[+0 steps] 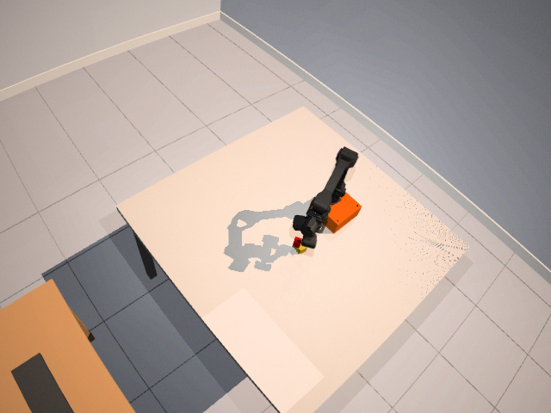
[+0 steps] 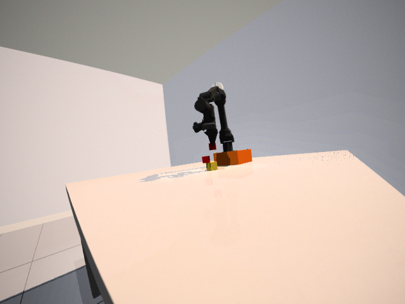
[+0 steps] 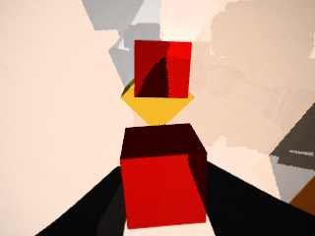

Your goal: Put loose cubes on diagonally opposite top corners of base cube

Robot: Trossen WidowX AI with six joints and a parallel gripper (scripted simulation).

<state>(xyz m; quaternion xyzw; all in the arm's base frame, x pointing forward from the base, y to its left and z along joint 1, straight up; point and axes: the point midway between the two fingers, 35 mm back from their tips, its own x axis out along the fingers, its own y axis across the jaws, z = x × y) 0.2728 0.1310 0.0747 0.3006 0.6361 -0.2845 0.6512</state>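
The tool [image 2: 212, 145] is pinching a red cube [image 3: 164, 184] between its dark fingers, which run up either side of the cube in the wrist view. The arm [image 1: 331, 187] rises from an orange base block [image 1: 343, 212] that sits on the counter [image 1: 355, 311] toward its far edge, next to the grey-blue wall, and folds forward and down so that the tool points at the counter top.

The held cube hangs in the air above the yellow base cube [image 2: 211, 166], apart from it. The base cube stands on the counter just in front of the orange block, well away from the near edge and from all four corners. A second red cube [image 2: 205, 159] already rests on the base cube, over one top corner and overhanging it; in the wrist view its faces look level, and the yellow top [image 3: 157, 109] shows as a bare triangle between the two red cubes. From the top view the held cube is hidden under the tool, and only the placed red cube [image 1: 297, 242] and a sliver of yellow [image 1: 302, 249] show beside the wrist. The arm's shadow [image 1: 253, 240] falls on the counter toward its left edge.
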